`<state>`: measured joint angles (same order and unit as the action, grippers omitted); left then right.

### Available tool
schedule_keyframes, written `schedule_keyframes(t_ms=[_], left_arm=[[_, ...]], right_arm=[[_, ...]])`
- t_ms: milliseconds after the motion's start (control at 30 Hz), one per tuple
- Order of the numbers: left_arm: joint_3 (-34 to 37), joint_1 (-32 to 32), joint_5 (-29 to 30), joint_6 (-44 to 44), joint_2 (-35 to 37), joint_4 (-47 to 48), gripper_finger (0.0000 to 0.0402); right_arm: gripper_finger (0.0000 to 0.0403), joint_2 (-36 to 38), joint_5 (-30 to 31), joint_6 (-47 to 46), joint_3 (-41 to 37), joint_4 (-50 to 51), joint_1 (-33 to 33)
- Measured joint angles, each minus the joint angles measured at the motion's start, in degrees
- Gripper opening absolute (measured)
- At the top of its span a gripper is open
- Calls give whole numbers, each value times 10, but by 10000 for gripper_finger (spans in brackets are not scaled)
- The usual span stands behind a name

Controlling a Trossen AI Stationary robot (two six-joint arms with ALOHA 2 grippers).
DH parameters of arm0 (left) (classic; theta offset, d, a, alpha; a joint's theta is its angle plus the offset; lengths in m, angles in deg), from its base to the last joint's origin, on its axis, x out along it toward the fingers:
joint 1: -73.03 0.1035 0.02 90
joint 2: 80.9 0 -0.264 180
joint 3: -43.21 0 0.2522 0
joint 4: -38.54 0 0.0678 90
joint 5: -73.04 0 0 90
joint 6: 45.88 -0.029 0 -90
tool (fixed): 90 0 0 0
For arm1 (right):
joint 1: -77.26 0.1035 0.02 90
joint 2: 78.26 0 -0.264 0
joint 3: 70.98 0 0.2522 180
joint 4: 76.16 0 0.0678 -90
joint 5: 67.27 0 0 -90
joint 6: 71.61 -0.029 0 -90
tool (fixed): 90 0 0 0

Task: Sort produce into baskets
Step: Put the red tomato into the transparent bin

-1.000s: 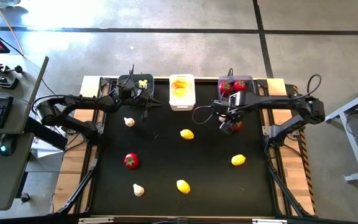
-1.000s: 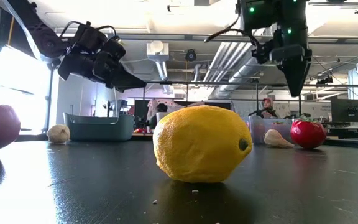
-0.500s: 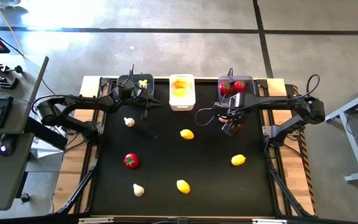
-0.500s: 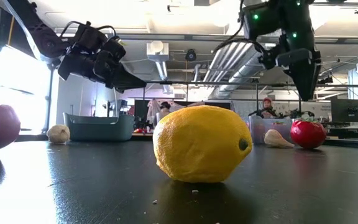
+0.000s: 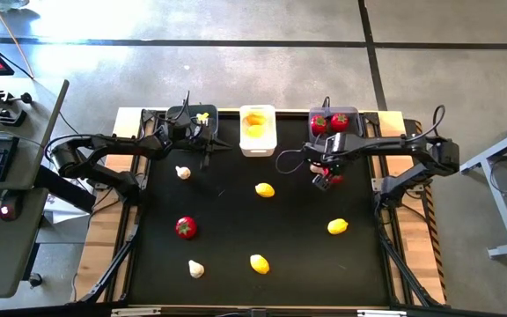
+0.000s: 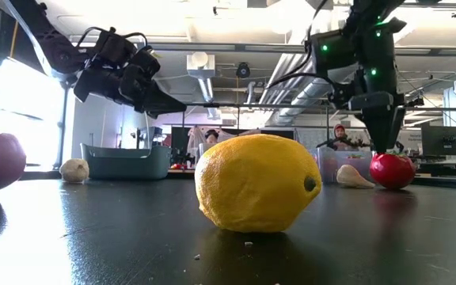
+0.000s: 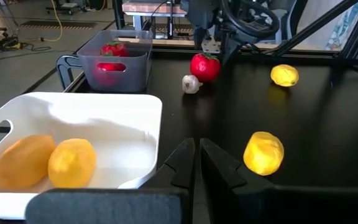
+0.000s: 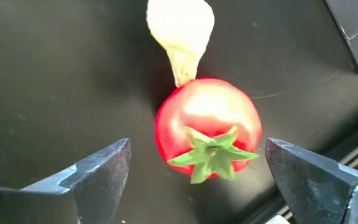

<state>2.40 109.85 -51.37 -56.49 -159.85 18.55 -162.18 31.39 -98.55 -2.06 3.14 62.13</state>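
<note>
- Your right gripper [image 8: 197, 168] hangs low over a tomato [image 8: 207, 127] on the black table [image 5: 236, 229], at about 2 o'clock from the table's centre in the high view. Its jaws are spread wide, one finger [image 8: 98, 168] on each side of the tomato, neither touching it; nothing is grasped.
- A garlic piece [image 8: 180, 28] lies just beside that tomato, its stem tip meeting the red skin.
- Your left gripper [image 7: 194, 162] is clenched with nothing between the jaws. It hovers near the 11 o'clock corner, between the left grey basket [image 5: 192, 117] and the white basket [image 5: 257, 148].
- The white basket, at 12 o'clock, holds two lemons [image 7: 72, 163].
- The right grey basket [image 5: 334, 112], at 1 o'clock, holds two tomatoes [image 5: 320, 124].
- You can see something small and yellowish in the left grey basket; you cannot tell what it is.
- Loose on the table in the high view: a lemon [image 5: 265, 189] near centre, a lemon [image 5: 337, 227] at 4 o'clock, a lemon [image 5: 259, 262] at 6 o'clock, a garlic [image 5: 196, 269] at 7 o'clock, a tomato [image 5: 185, 227] at 8 o'clock, a garlic [image 5: 183, 173] at 10 o'clock.
</note>
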Motion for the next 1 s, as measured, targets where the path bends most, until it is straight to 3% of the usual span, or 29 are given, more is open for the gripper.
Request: schedule_keyframes(t_ms=[433,700,833,1000], left_arm=[[0,0,6,0,0,0,9],[0,0,6,-2,0,0,9],[0,0,6,-1,0,0,9],[0,0,6,0,0,0,10]], right_arm=[[361,0,5,35,-62,-67,-7],[292,1,-1,40,-80,-72,-20],[256,-1,-11,55,-40,-49,-27],[249,-1,-29,102,60,12,-57]])
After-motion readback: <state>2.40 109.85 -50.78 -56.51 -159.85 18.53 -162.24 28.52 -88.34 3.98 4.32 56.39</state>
